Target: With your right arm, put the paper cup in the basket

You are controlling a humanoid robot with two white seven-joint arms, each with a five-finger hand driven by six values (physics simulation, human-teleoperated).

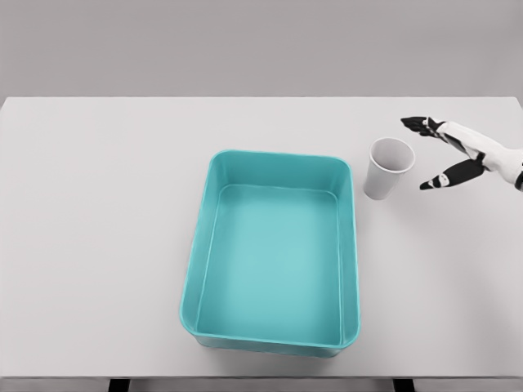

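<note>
I have my right hand [445,151] spread wide, thumb and fingers apart, holding nothing. The paper cup [389,167] stands upright just off my fingertips, untouched, with the empty basket [351,245] beyond it; grasping, lifting and dropping all remain, I'd say

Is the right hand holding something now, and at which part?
Nothing is held. The right hand is open, just right of the upright paper cup, not touching it.

right arm: ran off the picture's right edge past the wrist, beside the cup [389,167]
table [98,245]: side edges cut by the frame
table legs: only dark stubs showed below the table
</note>
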